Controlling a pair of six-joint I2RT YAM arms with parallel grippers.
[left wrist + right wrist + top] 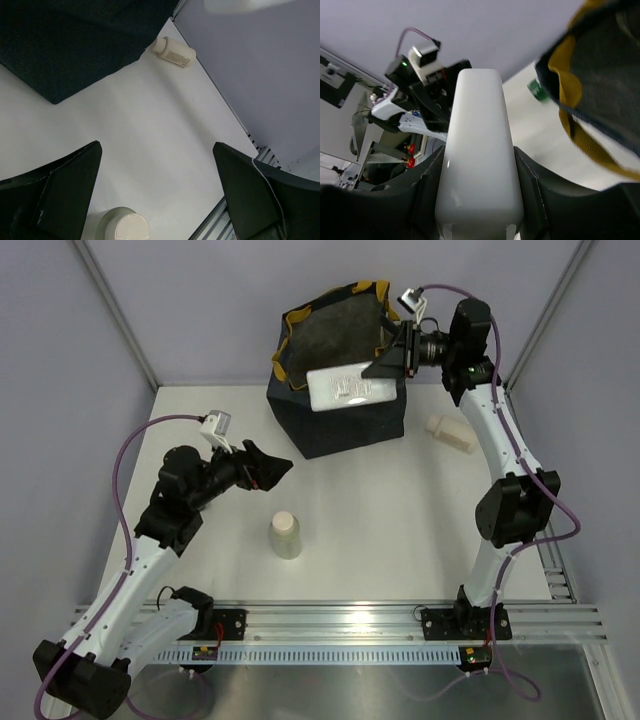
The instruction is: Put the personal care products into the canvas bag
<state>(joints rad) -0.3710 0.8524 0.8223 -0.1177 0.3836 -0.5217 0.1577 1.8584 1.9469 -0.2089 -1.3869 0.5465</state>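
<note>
— The right gripper [388, 368]: what are its jaws doing?
— They clamp a white bottle [350, 388] by one end. Its flat body lies level and sticks out to the left.
— Where does that sit against the canvas bag [335, 430]?
— In the top view it overlaps the bag's near rim, above the navy front wall. The wrist view shows the mustard edge just beside it. Whether it touches the fabric I cannot tell.
— And the left gripper [268, 466]?
— Jaws spread wide with nothing between them, over the worktop [400, 530] in front of the bag's left corner. A cream bottle [285, 536] stands upright near it, untouched.
— Anything else out?
— A second cream bottle [450, 433] lies on its side right of the bag, close to the right arm.
</note>
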